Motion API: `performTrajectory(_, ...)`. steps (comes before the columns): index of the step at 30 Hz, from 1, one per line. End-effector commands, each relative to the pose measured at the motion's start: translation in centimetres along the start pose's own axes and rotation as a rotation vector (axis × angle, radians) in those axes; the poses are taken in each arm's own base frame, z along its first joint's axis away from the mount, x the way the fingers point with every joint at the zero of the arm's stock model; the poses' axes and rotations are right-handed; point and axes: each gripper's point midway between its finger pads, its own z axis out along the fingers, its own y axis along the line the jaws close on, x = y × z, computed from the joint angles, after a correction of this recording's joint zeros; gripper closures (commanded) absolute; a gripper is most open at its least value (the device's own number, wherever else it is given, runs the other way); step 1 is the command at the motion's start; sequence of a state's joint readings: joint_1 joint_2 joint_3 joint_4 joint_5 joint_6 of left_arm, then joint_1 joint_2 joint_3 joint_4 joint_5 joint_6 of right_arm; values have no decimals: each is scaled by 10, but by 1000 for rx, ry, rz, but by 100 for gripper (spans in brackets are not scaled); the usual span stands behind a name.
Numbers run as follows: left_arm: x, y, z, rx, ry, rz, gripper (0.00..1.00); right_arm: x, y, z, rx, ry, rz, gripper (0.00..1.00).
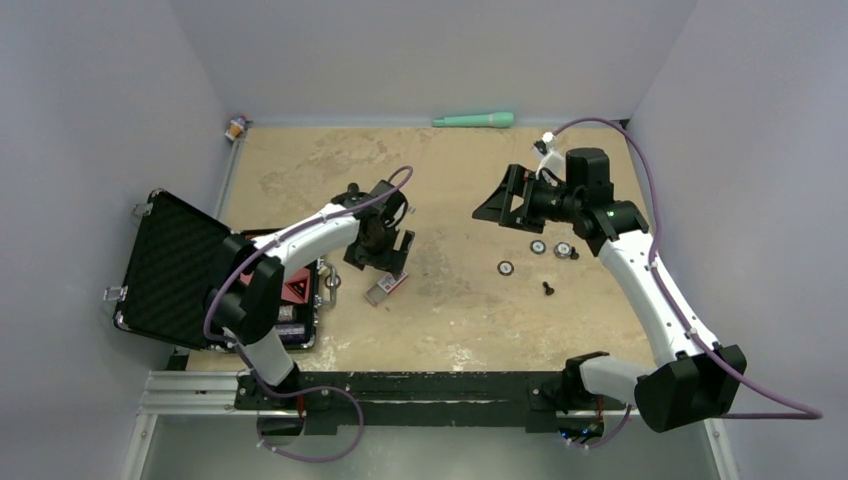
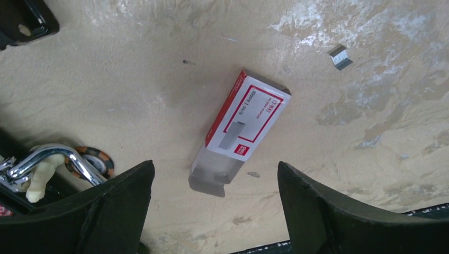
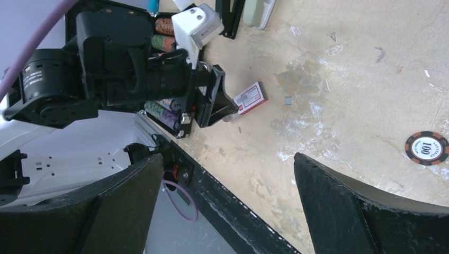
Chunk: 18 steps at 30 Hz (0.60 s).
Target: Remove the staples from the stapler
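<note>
A short grey strip of staples (image 2: 340, 57) lies loose on the tan table, also seen as a small speck of staples (image 3: 288, 99) in the right wrist view. Only a black end of what looks like the stapler (image 2: 21, 21) shows, cut off by the top left corner. The stapler (image 3: 231, 18) lies beyond the left arm, which hides it in the top view. My left gripper (image 2: 214, 164) hangs open just above a red-and-white staple box (image 2: 243, 127), holding nothing. My right gripper (image 3: 227, 155) is open and empty, raised over the table's right half (image 1: 495, 195).
An open black case (image 1: 170, 265) with chips and a chrome handle (image 2: 58, 159) sits at the left. A pale green piece (image 3: 259, 13) lies by the stapler. Poker chips (image 1: 538, 247) and a small black part (image 1: 547, 288) lie under the right arm. A green marker (image 1: 473, 120) rests at the back wall.
</note>
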State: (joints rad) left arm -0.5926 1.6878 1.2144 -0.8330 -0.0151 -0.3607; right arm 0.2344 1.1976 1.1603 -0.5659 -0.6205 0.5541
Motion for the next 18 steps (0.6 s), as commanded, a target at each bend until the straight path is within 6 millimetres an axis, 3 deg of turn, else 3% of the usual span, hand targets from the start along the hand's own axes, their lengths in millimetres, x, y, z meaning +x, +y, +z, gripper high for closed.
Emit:
performTrajectory(1, -6, -7, 16, 10, -10, 69, 11, 0, 7, -8, -26, -11, -54, 2)
performTrajectory(13, -2, -15, 47, -16, 58, 172, 17, 13, 10, -11, -61, 21, -35, 2)
performTrajectory(18, 4, -16, 52, -30, 66, 194, 32, 14, 10, -10, -61, 23, -33, 2)
